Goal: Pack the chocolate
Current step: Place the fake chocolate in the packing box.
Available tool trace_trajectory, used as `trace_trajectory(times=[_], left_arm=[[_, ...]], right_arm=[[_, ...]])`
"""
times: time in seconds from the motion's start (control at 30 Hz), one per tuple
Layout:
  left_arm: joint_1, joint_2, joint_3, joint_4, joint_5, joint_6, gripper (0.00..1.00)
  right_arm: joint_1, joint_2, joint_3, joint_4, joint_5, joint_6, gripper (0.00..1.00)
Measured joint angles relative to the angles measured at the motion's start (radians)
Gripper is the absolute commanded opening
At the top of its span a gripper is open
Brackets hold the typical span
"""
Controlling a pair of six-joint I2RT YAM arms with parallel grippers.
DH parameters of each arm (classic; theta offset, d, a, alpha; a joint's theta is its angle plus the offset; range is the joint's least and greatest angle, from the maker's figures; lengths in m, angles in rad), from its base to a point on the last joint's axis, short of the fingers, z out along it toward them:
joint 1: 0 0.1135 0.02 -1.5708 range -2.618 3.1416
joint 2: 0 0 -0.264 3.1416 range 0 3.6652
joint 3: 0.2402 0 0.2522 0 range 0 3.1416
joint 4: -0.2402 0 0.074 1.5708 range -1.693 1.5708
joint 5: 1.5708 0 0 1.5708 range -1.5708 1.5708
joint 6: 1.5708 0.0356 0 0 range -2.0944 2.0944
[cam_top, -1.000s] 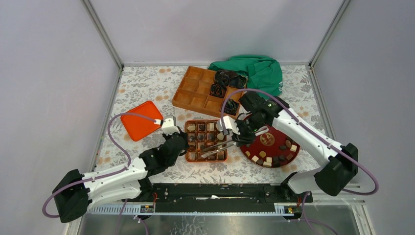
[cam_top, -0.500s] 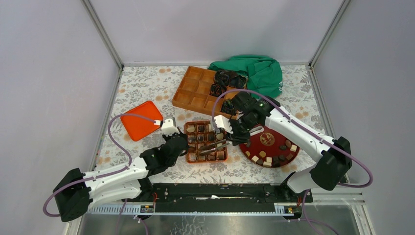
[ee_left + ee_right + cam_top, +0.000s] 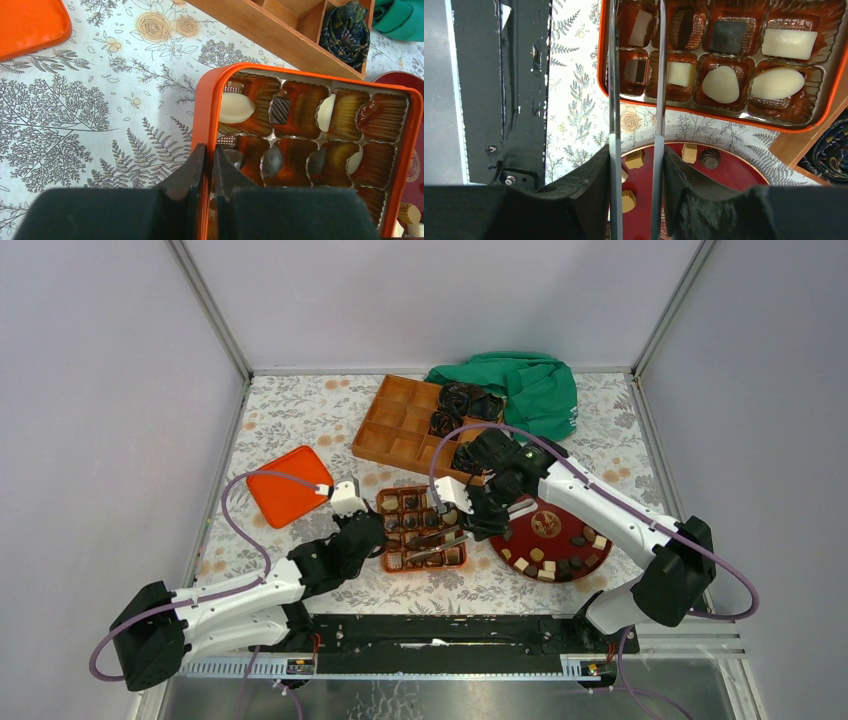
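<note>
An orange box (image 3: pixel 384 564) with a gold tray holds chocolate (image 3: pixel 722 85) in dark, tan and white pieces. My left gripper (image 3: pixel 209 155) is shut on the box's left rim (image 3: pixel 204 115), one finger outside and one inside. More chocolate (image 3: pixel 545 565) lies loose on the red round plate (image 3: pixel 560 512) to the box's right. My right gripper (image 3: pixel 636 155) is shut on metal tongs (image 3: pixel 659 75). Their two arms stand apart and reach over the box's near cells. The tips run past the top edge of the right wrist view.
A wooden compartment tray (image 3: pixel 400 425) behind the box holds black crinkled bundles (image 3: pixel 455 405). A green cloth (image 3: pixel 525 385) lies at the back right. The orange lid (image 3: pixel 288 485) rests to the left. A black rail (image 3: pixel 440 630) runs along the near edge.
My right arm has moved the tongs a little left and down over the box, and the tongs' arms have spread. The left gripper has stayed on the rim.
</note>
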State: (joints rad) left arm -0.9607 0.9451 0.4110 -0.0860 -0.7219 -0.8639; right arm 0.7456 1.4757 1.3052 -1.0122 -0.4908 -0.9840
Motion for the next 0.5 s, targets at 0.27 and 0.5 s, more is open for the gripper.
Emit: trace_trajectory(times=[0.27, 0.5], left_arm=[[0.0, 0.014, 0.005, -0.06, -0.002, -0.03, 0.0], [0.018, 0.068, 0.049, -0.163, 0.007, -0.08, 0.0]], right_arm=[[-0.018, 0.0, 0.059, -0.055, -0.07, 0.017, 0.37], [-0.259, -0.087, 0.055, -0.101, -0.235, 0.028, 0.38]])
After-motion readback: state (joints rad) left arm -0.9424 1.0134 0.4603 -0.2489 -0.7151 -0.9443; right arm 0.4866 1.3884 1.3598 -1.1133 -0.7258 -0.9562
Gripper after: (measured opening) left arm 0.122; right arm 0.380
